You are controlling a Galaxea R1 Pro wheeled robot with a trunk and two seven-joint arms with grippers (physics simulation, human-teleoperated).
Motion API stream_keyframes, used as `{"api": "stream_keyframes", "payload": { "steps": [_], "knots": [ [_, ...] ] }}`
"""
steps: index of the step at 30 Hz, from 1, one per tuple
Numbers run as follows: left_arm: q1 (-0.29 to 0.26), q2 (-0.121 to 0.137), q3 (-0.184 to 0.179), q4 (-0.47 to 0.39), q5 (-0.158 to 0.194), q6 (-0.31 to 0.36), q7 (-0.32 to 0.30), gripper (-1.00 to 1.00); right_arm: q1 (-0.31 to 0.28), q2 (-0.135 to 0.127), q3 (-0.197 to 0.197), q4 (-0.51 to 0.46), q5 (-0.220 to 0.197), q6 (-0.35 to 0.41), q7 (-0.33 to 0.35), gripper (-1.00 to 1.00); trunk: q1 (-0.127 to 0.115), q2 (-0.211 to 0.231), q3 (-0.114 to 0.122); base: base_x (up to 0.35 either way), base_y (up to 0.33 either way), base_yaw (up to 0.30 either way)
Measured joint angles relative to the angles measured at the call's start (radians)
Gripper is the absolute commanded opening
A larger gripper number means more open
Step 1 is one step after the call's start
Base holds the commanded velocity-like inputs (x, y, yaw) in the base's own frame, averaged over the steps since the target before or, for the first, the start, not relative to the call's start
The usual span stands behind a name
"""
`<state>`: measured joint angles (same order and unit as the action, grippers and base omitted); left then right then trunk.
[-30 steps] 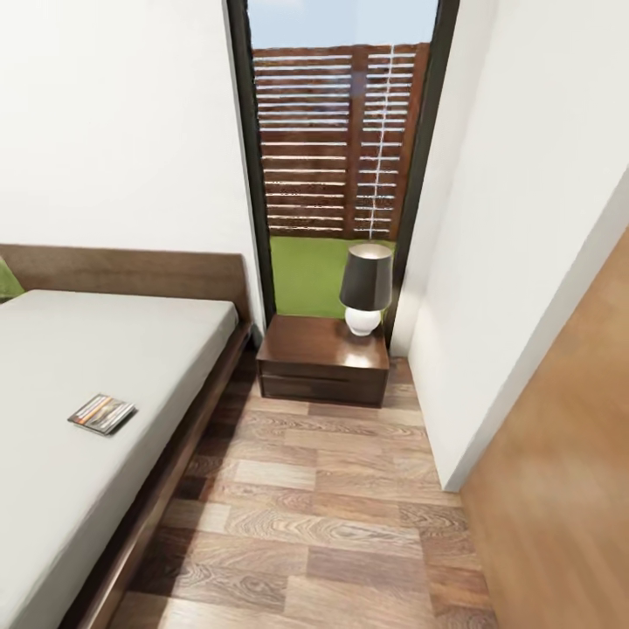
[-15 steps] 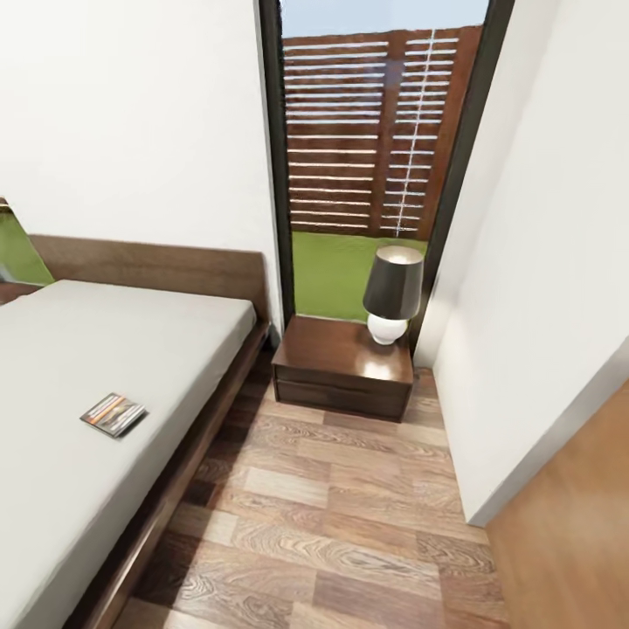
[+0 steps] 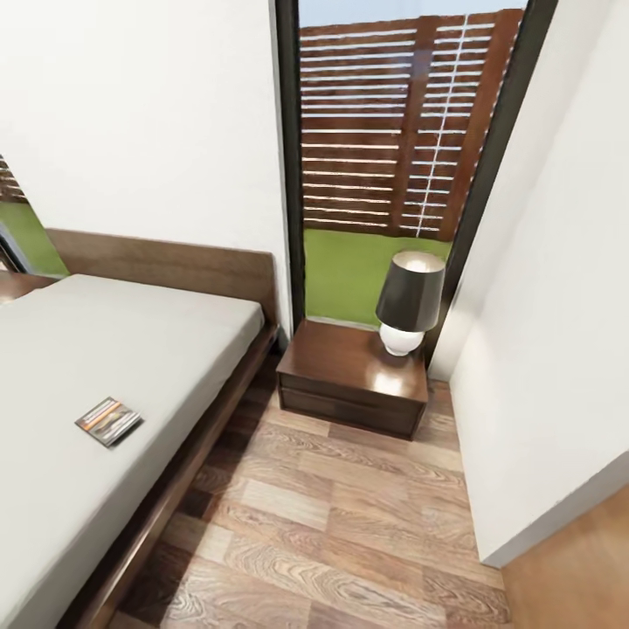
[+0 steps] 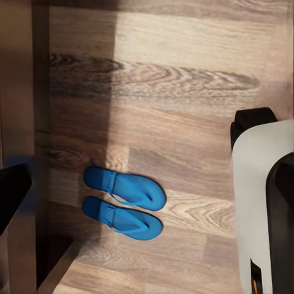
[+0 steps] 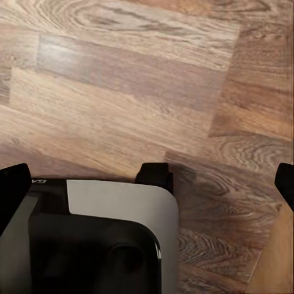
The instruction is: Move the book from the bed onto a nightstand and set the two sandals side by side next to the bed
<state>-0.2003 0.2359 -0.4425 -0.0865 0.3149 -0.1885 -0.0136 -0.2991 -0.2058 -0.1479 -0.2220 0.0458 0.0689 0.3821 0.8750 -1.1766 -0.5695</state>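
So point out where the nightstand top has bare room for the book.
The nightstand is bare across its bed-side and front stretch, bordered by the bed frame and the drawer edge. The far corner by the window is crowded: the lamp stands there. The book lies on the mattress.

A narrow bedroom corner beside a tall window.

White walls (image 3: 140, 114) met at a tall dark-framed window (image 3: 397, 148), through which a slatted wooden fence (image 3: 384, 122) and green grass (image 3: 345, 275) showed in daylight. The floor (image 3: 341, 524) was brown wood plank with strong grain. A lamp (image 3: 409, 301) with a dark shade and a round white base stood near the window frame. A second strip of window (image 3: 16, 227) showed at the far edge, past the headboard.
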Motion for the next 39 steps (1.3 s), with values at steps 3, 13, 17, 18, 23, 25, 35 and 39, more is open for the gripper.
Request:
{"api": "stream_keyframes", "payload": {
  "steps": [3, 13, 17, 18, 23, 25, 35, 39],
  "knots": [
    [0.000, 0.000, 0.000, 0.000, 0.000, 0.000, 0.000, 1.00, 0.000, 0.000, 0.000, 0.000, 0.000, 0.000, 0.000, 1.00, 0.000, 0.000, -0.001, 0.260, -0.209, 0.031],
    [0.000, 0.000, 0.000, 0.000, 0.000, 0.000, 0.000, 1.00, 0.000, 0.001, 0.000, 0.000, -0.001, -0.002, 0.000, 1.00, 0.000, 0.000, 0.008, 0.257, -0.214, 0.011],
    [0.000, 0.000, 0.000, 0.000, 0.000, 0.000, 0.000, 1.00, 0.000, 0.001, 0.000, 0.000, -0.001, -0.002, 0.000, 1.00, 0.000, 0.000, 0.014, 0.255, -0.213, 0.003],
    [0.000, 0.000, 0.000, 0.000, 0.000, 0.000, 0.000, 1.00, 0.000, 0.001, 0.000, 0.000, 0.000, -0.002, 0.000, 1.00, 0.000, 0.000, 0.015, 0.254, -0.187, 0.002],
    [0.000, 0.000, 0.000, 0.000, 0.000, 0.000, 0.000, 1.00, 0.000, 0.001, 0.000, 0.000, -0.001, -0.002, 0.000, 1.00, 0.000, 0.000, 0.023, 0.253, -0.110, 0.009],
    [0.000, 0.000, 0.000, 0.000, 0.000, 0.000, 0.000, 1.00, 0.000, 0.001, 0.000, 0.000, -0.001, -0.002, 0.000, 1.00, 0.000, 0.000, 0.026, 0.253, -0.059, 0.048],
    [0.000, 0.000, 0.000, 0.000, 0.000, 0.000, 0.000, 1.00, 0.000, 0.002, 0.000, 0.000, 0.000, -0.002, -0.001, 1.00, 0.000, 0.000, 0.040, 0.211, -0.023, 0.130],
    [0.000, 0.000, 0.000, 0.000, 0.000, -0.001, 0.000, 1.00, 0.000, 0.001, 0.000, 0.000, -0.001, -0.002, -0.001, 1.00, 0.000, 0.000, 0.044, 0.070, -0.005, 0.097]
  ]
}}
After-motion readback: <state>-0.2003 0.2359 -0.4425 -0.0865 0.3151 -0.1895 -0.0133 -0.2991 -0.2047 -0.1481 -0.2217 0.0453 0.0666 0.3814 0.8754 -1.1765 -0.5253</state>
